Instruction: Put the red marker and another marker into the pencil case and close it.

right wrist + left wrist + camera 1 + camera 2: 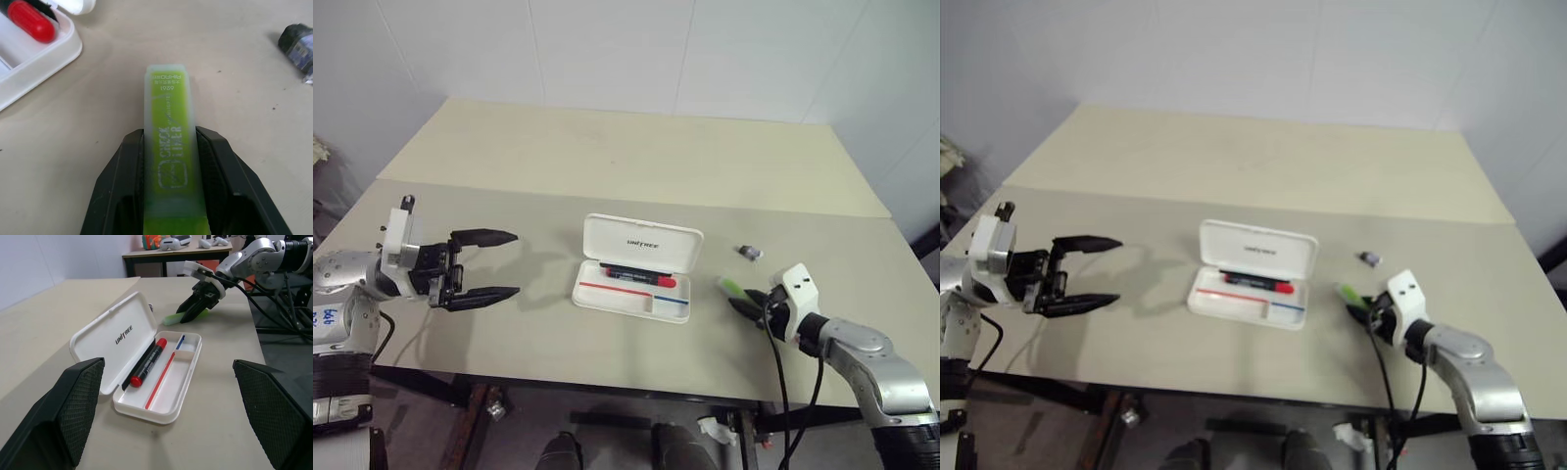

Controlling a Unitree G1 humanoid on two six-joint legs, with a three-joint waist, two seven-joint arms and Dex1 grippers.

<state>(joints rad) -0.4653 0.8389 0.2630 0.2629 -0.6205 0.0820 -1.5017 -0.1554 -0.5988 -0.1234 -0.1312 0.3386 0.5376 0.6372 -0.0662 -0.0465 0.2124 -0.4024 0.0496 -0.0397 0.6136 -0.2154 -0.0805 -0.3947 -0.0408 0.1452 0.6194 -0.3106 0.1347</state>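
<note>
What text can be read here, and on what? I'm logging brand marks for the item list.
"UNITREE": inside the lid of the pencil case.
"CHECK LINER" and "1929": on the green marker; the line above "1929" is too faint to read.
The red marker has barrel print too small to read.

The two eye views look down and forward from the head over the table [636,157], sharing nearly the same scene. The left wrist view faces across the table, near the open pencil case [146,367]. The right wrist view sits very close above the green marker [170,147].
</note>
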